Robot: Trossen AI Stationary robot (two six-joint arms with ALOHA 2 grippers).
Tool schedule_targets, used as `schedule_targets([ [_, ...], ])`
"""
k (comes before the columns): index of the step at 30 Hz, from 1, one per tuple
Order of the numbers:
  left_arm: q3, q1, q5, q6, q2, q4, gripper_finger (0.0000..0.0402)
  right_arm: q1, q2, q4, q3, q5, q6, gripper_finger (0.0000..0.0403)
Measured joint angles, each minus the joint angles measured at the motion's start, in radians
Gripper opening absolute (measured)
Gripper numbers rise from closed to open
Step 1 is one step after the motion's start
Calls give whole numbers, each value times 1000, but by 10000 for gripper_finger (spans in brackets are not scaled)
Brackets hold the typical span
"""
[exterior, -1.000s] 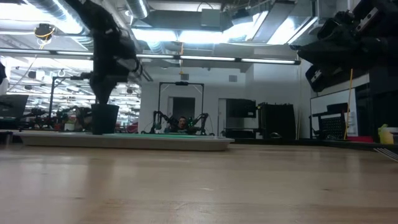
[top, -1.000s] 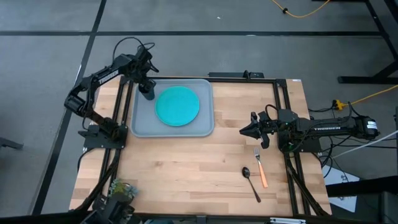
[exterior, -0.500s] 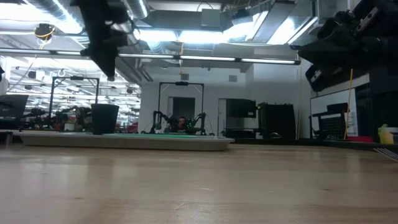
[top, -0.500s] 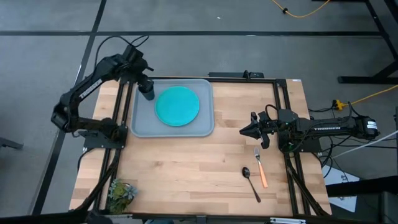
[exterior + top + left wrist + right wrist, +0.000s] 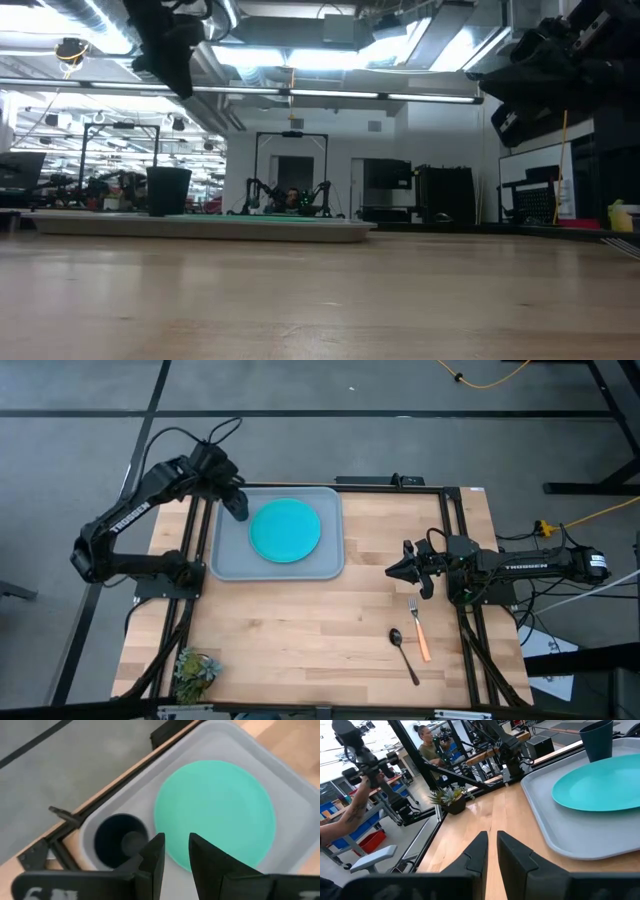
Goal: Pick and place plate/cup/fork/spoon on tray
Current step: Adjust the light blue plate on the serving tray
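Note:
The grey-blue tray (image 5: pixel 222 550) lies at the table's far left. The teal plate (image 5: pixel 285 530) lies flat in it, and the dark cup (image 5: pixel 121 840) stands upright on the tray floor at its far left corner. My left gripper (image 5: pixel 176 845) hangs above the cup and plate, narrowly open and empty; it also shows in the low view (image 5: pixel 183 85), well above the cup (image 5: pixel 168 190). My right gripper (image 5: pixel 392 571) waits slightly open and empty at the table's right. The orange-handled fork (image 5: pixel 419 628) and dark spoon (image 5: pixel 404 654) lie on the wood at the near right.
A small potted plant (image 5: pixel 197 665) stands at the near left corner. Bare wood lies between the tray and the cutlery. In the right wrist view a person (image 5: pixel 427 745) stands beyond the table.
My left gripper has risen straight off the cup, drifting a little toward the table's far left. The cup stays upright on the tray.

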Motion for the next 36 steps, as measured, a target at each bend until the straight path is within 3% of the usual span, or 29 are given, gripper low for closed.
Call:
schedule_targets([
  [9,-7,-220,8,-88,26,95,80,0,0,0,0,0,1,46],
  [15,-70,-433,186,-83,116,358,80,0,0,0,0,0,-1,46],
  [18,-76,-496,199,11,177,419,80,0,0,0,0,0,1,46],
  [21,-76,-527,159,32,235,438,80,0,0,0,0,0,0,46],
  [26,-76,-534,65,-93,346,452,80,0,0,-1,0,0,-1,46],
  [32,-76,-547,66,-155,487,487,80,0,0,2,0,0,-2,46],
  [36,-76,-549,70,-94,548,476,80,0,0,2,0,0,-2,46],
])
